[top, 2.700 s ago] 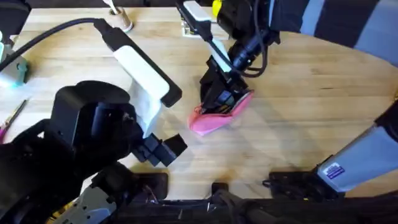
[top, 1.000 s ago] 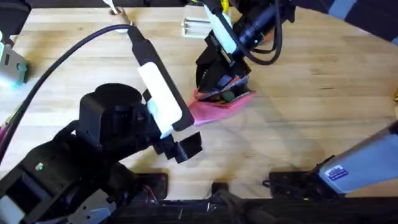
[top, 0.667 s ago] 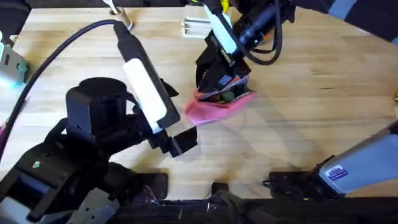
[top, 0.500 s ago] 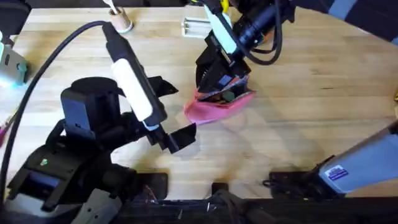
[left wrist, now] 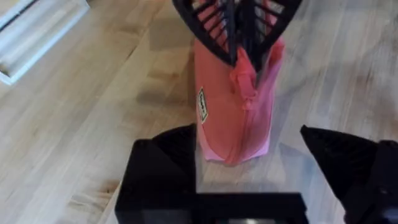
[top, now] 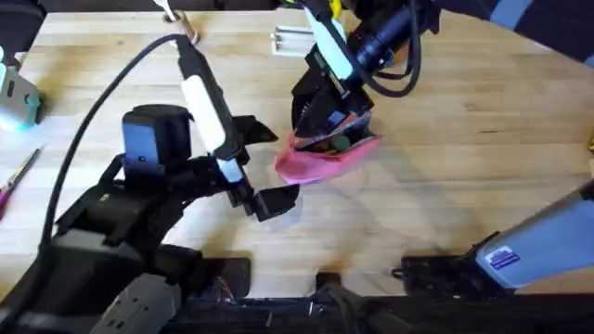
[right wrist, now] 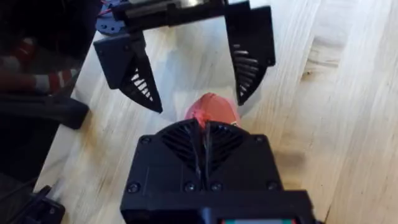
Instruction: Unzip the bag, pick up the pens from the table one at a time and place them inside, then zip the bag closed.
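We have swung our left gripper (top: 262, 165), fingers spread, in beside the bag (top: 320, 158), which our right gripper (top: 327, 121) still pinches, ready for zipping

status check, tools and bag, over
Right tool shut on bag at its far end. Left tool open, near end of bag between its fingers, not touching. Nothing in the way.

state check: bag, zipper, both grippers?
bag: held up above the table, one end pinched by the right gripper
zipper: looks open
right gripper: shut on bag
left gripper: open, fingers either side of the bag's free end, not touching
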You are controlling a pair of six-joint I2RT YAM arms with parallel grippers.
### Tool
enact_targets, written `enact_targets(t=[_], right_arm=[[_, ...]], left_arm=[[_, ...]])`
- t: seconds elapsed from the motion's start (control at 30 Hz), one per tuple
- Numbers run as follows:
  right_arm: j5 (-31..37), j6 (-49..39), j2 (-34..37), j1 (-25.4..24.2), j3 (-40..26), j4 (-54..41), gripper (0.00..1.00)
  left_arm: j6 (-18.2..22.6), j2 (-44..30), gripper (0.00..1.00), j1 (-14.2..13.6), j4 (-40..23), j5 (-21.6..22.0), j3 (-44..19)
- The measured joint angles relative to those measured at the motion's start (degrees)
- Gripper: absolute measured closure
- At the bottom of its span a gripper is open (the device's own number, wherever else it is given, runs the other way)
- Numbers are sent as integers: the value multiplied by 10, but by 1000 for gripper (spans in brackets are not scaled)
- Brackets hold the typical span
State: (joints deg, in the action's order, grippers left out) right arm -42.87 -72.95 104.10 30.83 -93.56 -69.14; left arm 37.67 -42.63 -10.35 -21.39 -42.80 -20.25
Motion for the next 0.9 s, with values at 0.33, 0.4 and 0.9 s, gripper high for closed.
enact_targets(t=[0.33, 0.4, 0.9], right_arm=[[0, 0, 0, 0, 0, 0, 969], [0, 0, 0, 0, 0, 0, 969], [13, 0, 0, -3, 0, 1, 968]], left_arm=[[1, -72, 190, 0, 75, -53, 0], [1, -72, 253, 0, 75, -59, 0], [3, -72, 959, 2, 61, -58, 0]])
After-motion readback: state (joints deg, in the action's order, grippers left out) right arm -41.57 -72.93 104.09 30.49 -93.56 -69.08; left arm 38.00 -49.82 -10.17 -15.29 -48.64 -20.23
